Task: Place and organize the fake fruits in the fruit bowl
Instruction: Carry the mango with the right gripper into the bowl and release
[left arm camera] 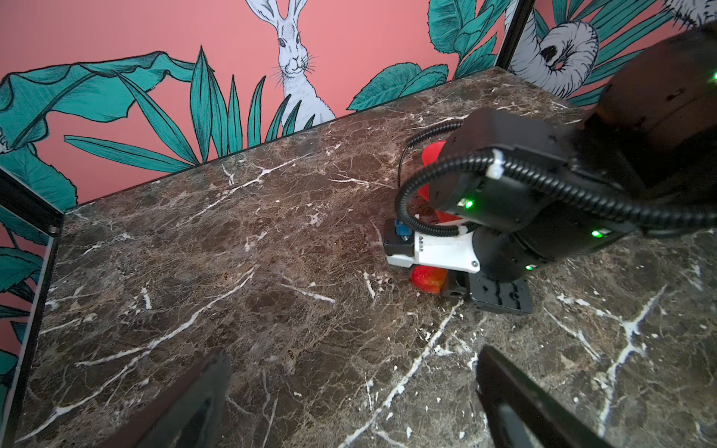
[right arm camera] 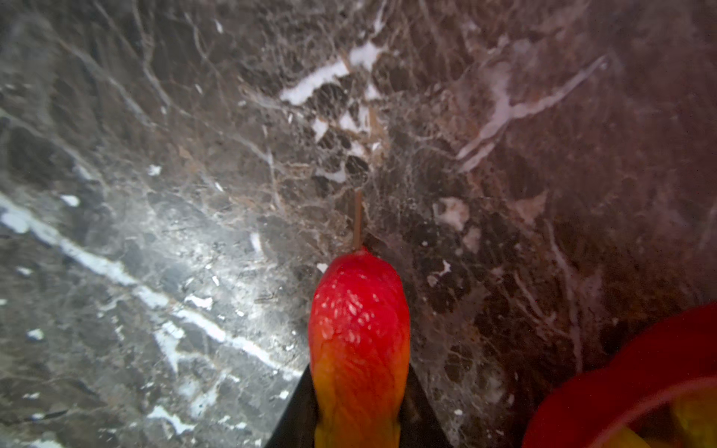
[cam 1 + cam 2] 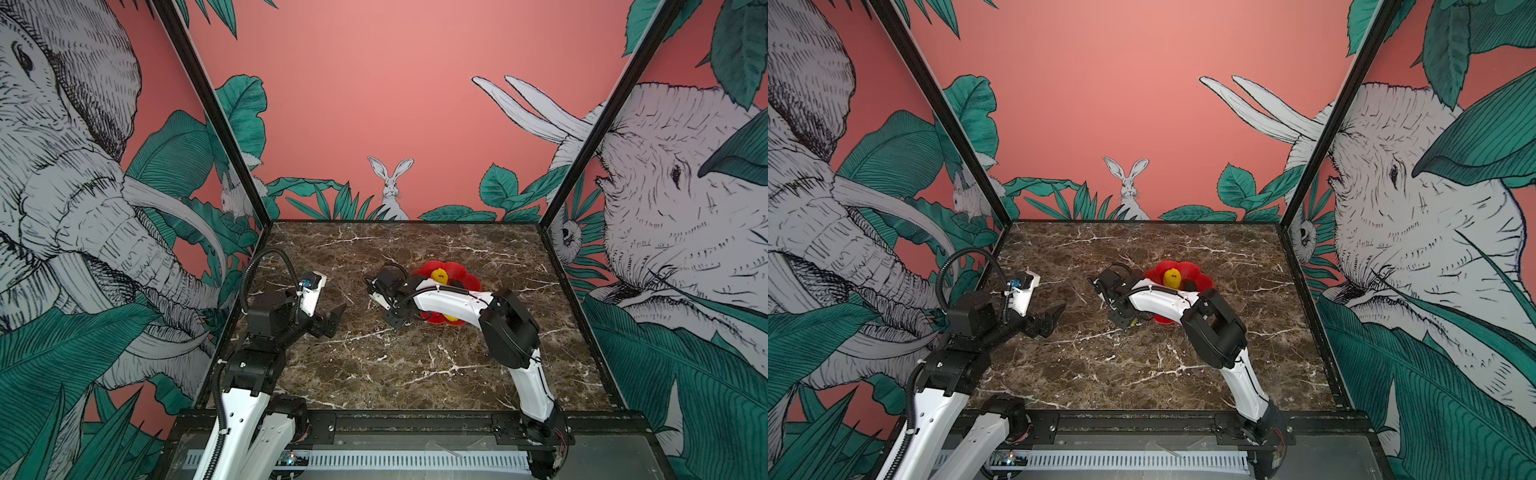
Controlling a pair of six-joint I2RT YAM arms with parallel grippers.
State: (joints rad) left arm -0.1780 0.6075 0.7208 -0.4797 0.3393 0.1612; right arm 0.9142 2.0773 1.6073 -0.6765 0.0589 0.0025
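Note:
The red flower-shaped fruit bowl (image 3: 471, 279) (image 3: 1202, 277) sits mid-table, partly hidden by my right arm. Inside it I see a stubby yellow fruit (image 3: 439, 276) (image 3: 1172, 277), a dark oval fruit (image 3: 1190, 285) and a yellow piece (image 3: 451, 318) near the front rim. My right gripper (image 2: 359, 388) (image 3: 394, 321) is down at the table just left of the bowl. It is shut on a red-orange-yellow oblong fruit (image 2: 359, 333) (image 1: 426, 277), whose stem points away. My left gripper (image 1: 353, 368) (image 3: 334, 318) hovers open and empty at the left.
The brown marble table (image 3: 374, 365) is boxed in by printed walls on three sides and black corner posts. The bowl's rim (image 2: 640, 368) lies close beside the held fruit. My right arm's elbow (image 3: 511, 328) hangs over the bowl's front right.

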